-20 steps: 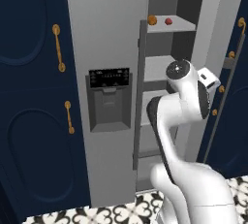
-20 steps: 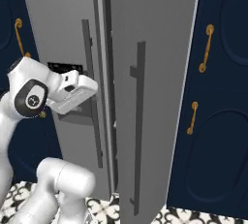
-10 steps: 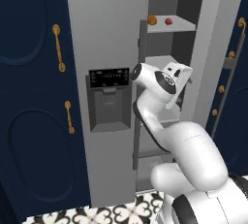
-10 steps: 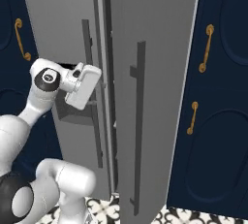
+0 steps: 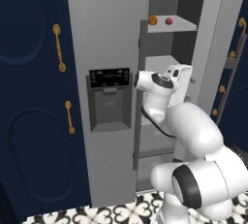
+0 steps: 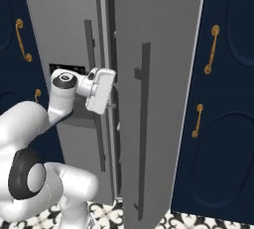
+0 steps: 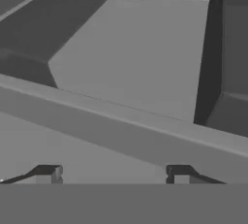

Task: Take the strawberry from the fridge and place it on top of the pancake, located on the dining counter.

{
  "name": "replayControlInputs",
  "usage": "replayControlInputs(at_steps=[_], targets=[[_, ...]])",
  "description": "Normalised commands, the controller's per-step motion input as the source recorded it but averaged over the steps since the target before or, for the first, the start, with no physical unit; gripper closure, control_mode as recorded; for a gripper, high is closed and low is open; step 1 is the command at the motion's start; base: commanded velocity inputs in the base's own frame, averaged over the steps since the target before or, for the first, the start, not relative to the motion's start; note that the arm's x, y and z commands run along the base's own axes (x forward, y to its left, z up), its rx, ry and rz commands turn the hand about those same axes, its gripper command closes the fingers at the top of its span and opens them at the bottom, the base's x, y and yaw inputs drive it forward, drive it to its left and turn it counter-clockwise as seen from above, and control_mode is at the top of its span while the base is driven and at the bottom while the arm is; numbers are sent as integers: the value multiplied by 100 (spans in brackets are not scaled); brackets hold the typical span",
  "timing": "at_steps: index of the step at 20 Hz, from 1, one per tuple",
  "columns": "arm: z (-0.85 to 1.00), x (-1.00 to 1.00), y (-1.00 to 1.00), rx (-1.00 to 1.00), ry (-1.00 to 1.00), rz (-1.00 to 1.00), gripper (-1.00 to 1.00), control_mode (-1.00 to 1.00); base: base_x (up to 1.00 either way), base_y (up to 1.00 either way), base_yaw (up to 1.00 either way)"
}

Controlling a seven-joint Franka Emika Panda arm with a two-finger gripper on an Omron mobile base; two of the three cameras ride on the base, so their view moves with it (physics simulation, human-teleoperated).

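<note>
1. Since the earlier pictures the arm's hand is being swung from the right of the opening in toward the fridge, while the strawberry and the shelves are staying put.
2. The strawberry is being carried by the upper grey shelf, near that shelf's front edge, with a small orange ball just beside it toward the shelf's left corner; the two are lying apart.
3. The gripper is being held well below that shelf, at the edge of the open door; its fingertips are standing apart with nothing between them, so nothing is being gripped, though how wide it is being held cannot be told exactly.
4. In the hand view, bare grey shelf surfaces are being looked at beyond a grey edge.
5. For the step in hand, judged as the pushing of the fridge door wider open, the hand should be kept low at the door's inner side and moved right with it.
6. The lower shelves, so far as they are being shown, are holding nothing that can be made out.
</note>
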Motion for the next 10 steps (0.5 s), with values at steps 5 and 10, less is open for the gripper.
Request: replayControlInputs(at_steps=[5, 10], targets=[[0, -2, -92, -9, 14, -10, -100, -100, 0, 0, 0], [-3, -13, -100, -1, 11, -11, -100, -100, 0, 0, 0]])
